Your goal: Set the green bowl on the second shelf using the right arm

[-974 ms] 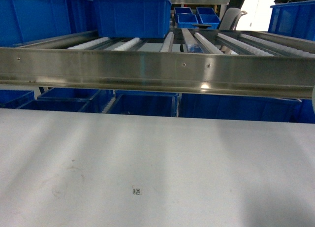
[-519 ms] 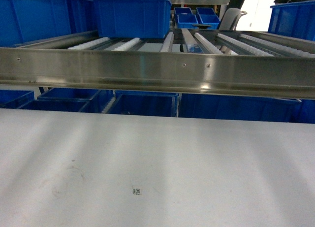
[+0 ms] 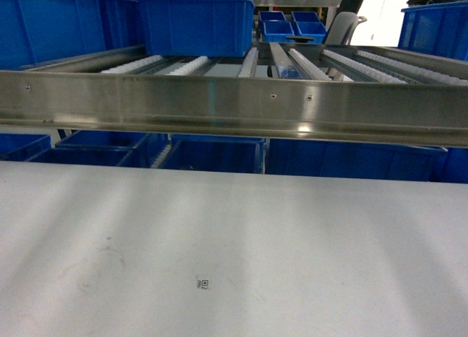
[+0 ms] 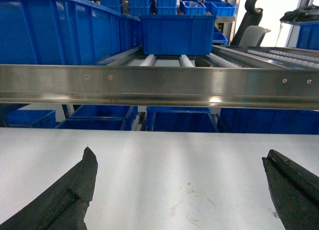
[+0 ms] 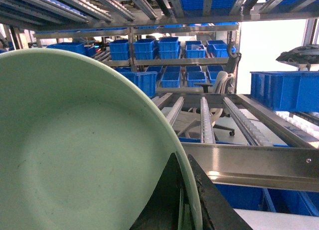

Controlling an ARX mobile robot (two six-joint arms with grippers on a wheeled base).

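The pale rounded shape, perhaps the right arm, seen earlier at the head view's right edge has gone.

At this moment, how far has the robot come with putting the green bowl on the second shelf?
Done: the right pincer has picked up the pale mint-green glossy bowl; its rim sits between the dark fingers. In hand: the bowl is held up facing the stainless-steel roller shelf. Left: it is not on the rollers yet, and the head view shows no bowl there. The left pincer is open above the white tabletop.
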